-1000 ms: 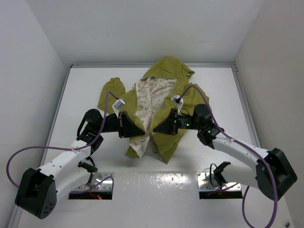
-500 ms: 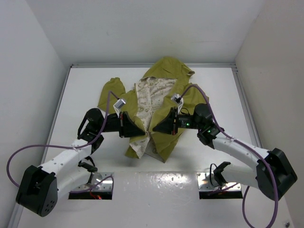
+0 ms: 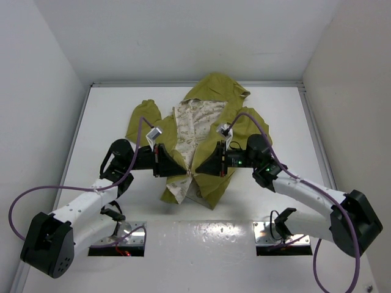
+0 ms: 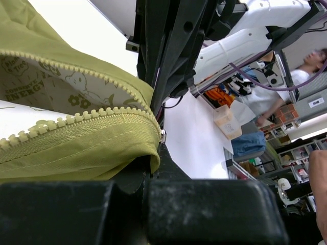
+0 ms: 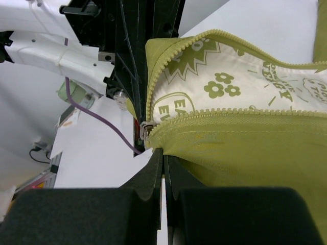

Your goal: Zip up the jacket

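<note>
Jacket (image 3: 211, 97) front edges in the closed left hand (image 3: 185, 169) and right hand (image 3: 198, 169)

top: overhead, far | wrists: close, facing each other | shared: jacket (image 3: 209, 91)

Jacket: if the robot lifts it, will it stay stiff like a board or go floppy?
Probably floppy: the jacket is thin cloth, wrinkled and folded on the table. It would likely sag wherever it isn't held; its zipper edge curves softly. It looks light, so a tug may drag it.
</note>
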Robot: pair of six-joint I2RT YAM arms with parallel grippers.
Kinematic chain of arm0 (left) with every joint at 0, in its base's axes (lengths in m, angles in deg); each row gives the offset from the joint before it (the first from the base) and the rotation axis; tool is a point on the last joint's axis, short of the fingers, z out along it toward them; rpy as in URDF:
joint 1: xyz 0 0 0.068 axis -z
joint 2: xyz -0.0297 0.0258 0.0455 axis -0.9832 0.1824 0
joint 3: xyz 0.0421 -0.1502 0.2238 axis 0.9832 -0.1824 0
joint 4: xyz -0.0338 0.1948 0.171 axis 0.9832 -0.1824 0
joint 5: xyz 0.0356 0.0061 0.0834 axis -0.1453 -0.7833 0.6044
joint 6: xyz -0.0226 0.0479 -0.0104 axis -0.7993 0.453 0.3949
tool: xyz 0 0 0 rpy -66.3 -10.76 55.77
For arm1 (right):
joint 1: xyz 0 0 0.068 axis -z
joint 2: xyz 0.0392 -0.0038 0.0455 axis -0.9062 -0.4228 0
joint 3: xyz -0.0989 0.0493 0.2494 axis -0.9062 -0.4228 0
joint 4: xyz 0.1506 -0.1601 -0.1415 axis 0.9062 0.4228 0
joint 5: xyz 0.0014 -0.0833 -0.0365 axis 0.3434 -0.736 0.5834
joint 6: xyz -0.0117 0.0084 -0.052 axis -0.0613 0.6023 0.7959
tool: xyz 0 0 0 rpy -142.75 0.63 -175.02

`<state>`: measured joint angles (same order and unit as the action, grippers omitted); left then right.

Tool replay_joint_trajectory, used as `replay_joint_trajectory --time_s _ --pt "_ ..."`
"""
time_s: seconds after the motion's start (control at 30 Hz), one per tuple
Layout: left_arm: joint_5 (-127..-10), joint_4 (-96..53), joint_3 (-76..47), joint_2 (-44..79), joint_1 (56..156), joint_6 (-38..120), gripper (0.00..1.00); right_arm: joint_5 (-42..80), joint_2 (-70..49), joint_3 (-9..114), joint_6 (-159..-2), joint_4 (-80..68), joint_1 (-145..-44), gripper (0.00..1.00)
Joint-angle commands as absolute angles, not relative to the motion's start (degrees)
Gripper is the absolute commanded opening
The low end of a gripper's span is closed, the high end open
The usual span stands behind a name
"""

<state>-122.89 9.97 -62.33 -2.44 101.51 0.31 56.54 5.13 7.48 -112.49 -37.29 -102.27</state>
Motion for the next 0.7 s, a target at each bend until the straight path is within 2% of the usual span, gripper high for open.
replay_joint_trajectory --time_s 0.0,0.4,0.67 --pt "-124.09 11.54 -60.28 -2.60 100.85 1.09 0.00 57.27 5.74 9.72 -110.29 -38.93 -102.87 0.00" --pt "-121.89 4.51 -58.61 -2.60 101.90 7.33 0.00 57.19 6.26 11.22 -104.85 -33.33 -104.28 0.00" --pt "-121.37 1.26 -58.08 -3.74 102.43 10.49 0.00 53.93 7.40 10.86 -107.21 -34.54 -103.32 0.00"
